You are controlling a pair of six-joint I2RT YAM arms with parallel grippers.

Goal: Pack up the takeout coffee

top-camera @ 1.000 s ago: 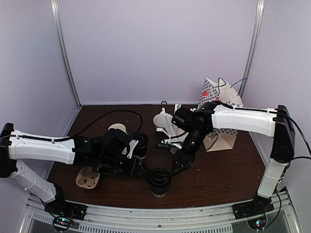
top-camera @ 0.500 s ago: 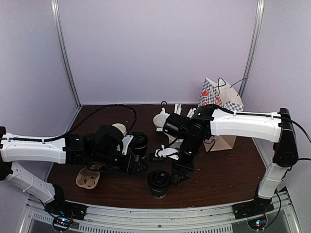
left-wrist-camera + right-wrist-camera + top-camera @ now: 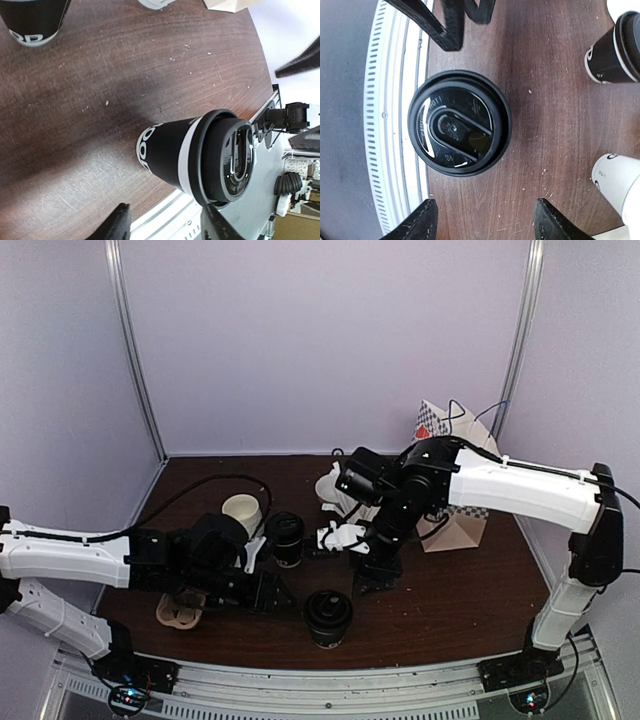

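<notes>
Two takeout coffee cups, black with white lettering and black lids, stand upright on the brown table. One cup is near the front edge. The other cup stands further back, beside the cream mug. My left gripper is open, held above the table, just left of the front cup and not touching it. My right gripper is open, hanging a little behind and to the right of that cup, with only bare table between its fingers.
A cream mug stands left of the rear cup. A cardboard cup carrier lies at the front left under my left arm. A patterned paper bag stands at the back right, with white stirrers beside it. The table's metal front rail is close to the front cup.
My left arm has drawn back to the left and away from the rear cup, which now stands free. My right gripper has dipped toward the front cup, then pulled back a little.
</notes>
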